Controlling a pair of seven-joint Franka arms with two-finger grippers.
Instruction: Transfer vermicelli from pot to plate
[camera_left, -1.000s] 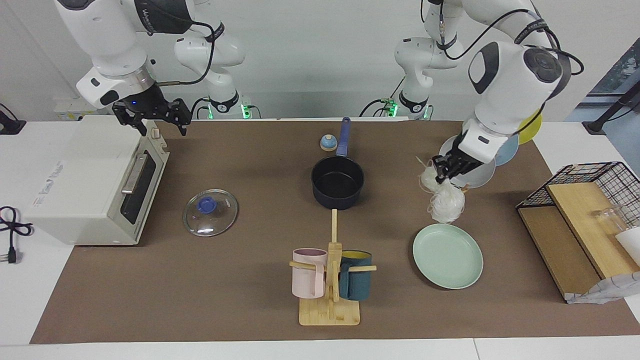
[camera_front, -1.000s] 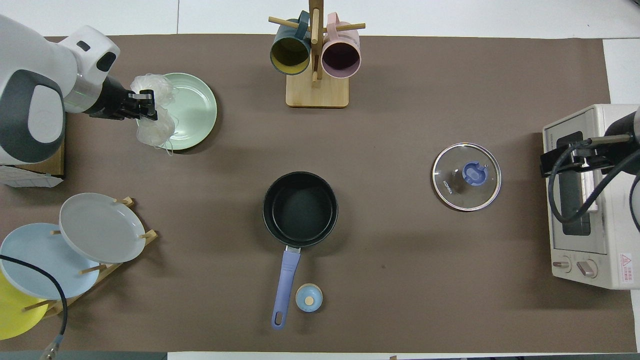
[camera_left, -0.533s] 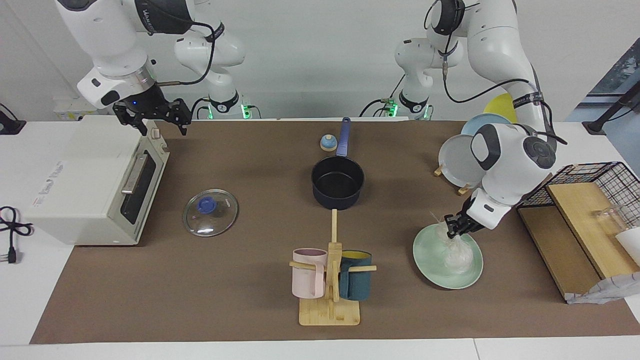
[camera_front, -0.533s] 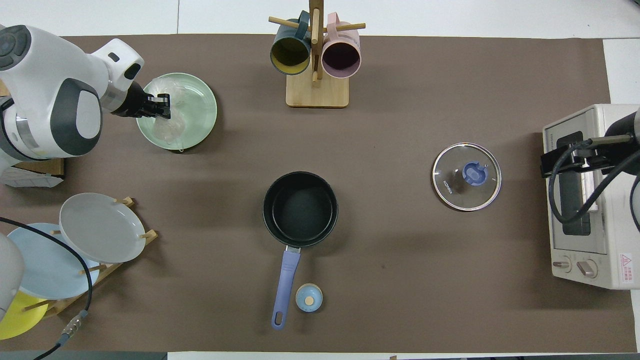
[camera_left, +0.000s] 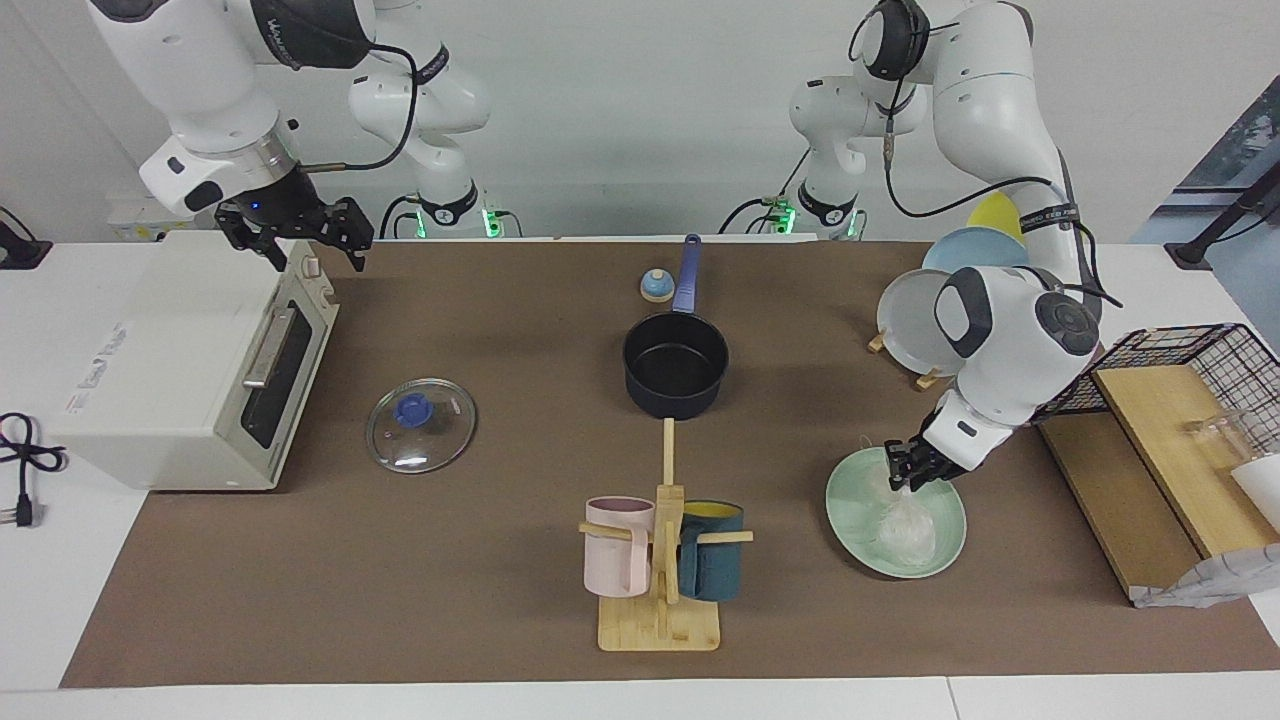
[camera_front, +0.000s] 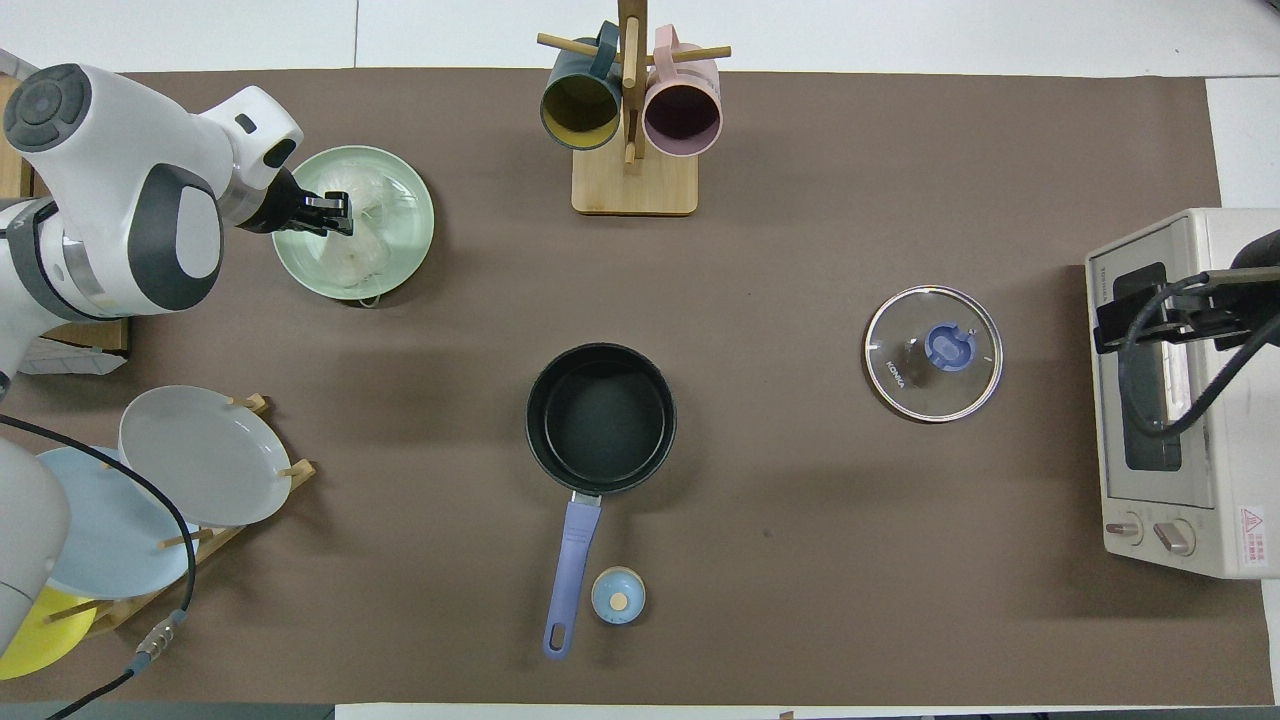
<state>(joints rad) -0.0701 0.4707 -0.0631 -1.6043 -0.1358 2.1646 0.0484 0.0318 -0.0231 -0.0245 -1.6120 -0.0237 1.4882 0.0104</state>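
The vermicelli (camera_left: 908, 532) lies as a whitish translucent clump on the mint-green plate (camera_left: 848, 520), toward the left arm's end of the table. My left gripper (camera_left: 905, 470) hangs low over the plate's robot-side half, right above the clump and touching its top strands. From overhead the vermicelli (camera_front: 365, 232) spreads across the plate (camera_front: 415, 215) beside the left gripper (camera_front: 340, 213). The dark navy pot (camera_left: 675, 365) stands mid-table with its black inside bare; overhead the pot (camera_front: 600, 418) points its blue handle toward the robots. My right gripper (camera_left: 295, 238) waits open above the toaster oven.
A white toaster oven (camera_left: 180, 360) stands at the right arm's end, with a glass lid (camera_left: 420, 425) beside it. A wooden mug rack (camera_left: 660, 560) holds a pink and a teal mug. A plate rack (camera_left: 915, 330), a wire basket (camera_left: 1190, 370) and a small blue knob (camera_left: 656, 286) are also here.
The left gripper carried the vermicelli from above the mat down onto the plate, where the clump now rests. The right gripper stayed over the oven.
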